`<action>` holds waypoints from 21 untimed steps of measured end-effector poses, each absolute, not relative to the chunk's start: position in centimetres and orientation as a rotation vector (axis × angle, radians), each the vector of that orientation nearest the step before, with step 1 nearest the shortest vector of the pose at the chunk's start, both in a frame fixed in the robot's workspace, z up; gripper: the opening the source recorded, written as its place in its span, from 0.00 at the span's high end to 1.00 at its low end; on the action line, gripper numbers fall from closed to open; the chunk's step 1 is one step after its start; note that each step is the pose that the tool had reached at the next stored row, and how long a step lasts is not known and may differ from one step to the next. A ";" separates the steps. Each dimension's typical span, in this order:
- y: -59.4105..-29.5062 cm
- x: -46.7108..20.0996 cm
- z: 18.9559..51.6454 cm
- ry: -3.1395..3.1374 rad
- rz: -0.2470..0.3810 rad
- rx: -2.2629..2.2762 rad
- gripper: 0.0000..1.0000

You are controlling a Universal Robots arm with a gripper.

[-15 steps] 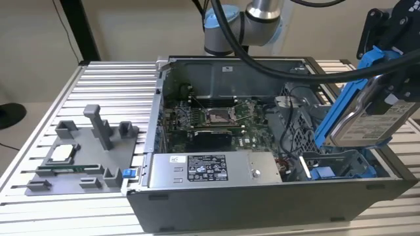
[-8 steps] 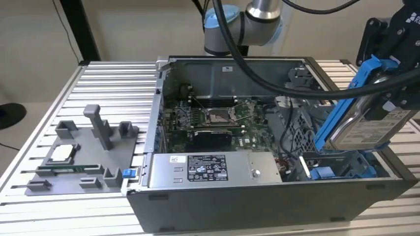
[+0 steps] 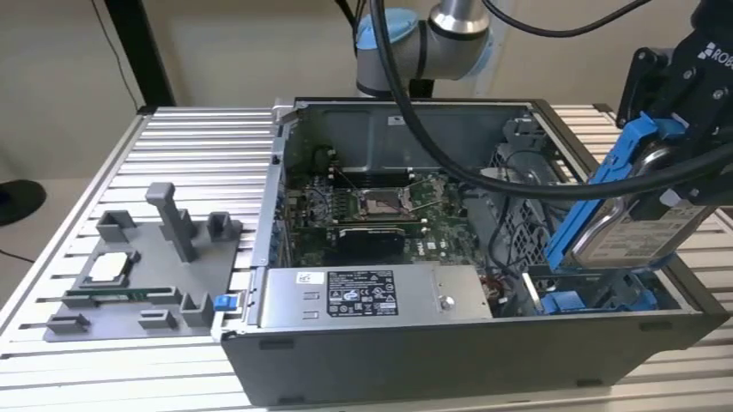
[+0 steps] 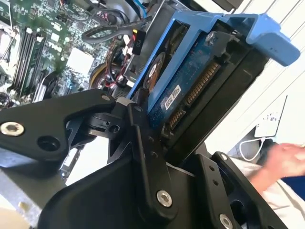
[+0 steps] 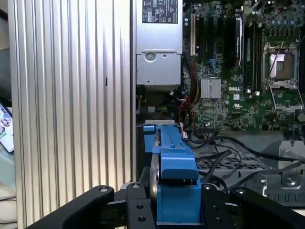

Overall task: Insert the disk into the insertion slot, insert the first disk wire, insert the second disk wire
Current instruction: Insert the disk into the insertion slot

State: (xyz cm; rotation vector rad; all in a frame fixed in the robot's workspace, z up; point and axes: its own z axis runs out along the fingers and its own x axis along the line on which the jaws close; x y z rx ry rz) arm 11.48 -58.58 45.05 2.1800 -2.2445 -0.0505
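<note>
One disk (image 3: 624, 227), clipped in its bright blue carrier, is being held clamped between the black fingers of the end effector (image 3: 674, 172) above the open computer case (image 3: 458, 365) in the exterior view. The disk is being carried tilted, its upper end leaning toward the exterior view's right and its lower end reaching down toward the insertion slot (image 3: 590, 296). This slot is the bay with blue tabs in the case's near corner on the exterior view's right. Whether the lower edge is touching the bay cannot be told.

In the second wrist view the disk (image 4: 190, 83) is being shown from its circuit-board side with its connector edge exposed, and the end effector (image 4: 174, 152) is being pressed against both flanks of the carrier. In the first wrist view the disk (image 5: 174, 164) is being seen edge-on in the end effector (image 5: 176, 212), with black cables (image 5: 228, 157) just beside it.

A power-supply box (image 3: 366, 296) is being shown along the case's near wall beside the slot, with the motherboard (image 3: 378, 206) beyond it. A grey tray of fixtures (image 3: 149, 275) is being kept on the ribbed bench (image 3: 195, 137), well apart on the exterior view's left. A person's hand (image 4: 286, 157) is being caught, blurred, in the second wrist view.
</note>
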 end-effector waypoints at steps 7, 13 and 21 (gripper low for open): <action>-58.6 11.5 44.3 -2.245 -0.051 2.180 1.00; -58.6 11.5 43.6 -2.245 -0.051 2.180 1.00; -58.6 11.5 42.8 -2.245 -0.052 2.181 1.00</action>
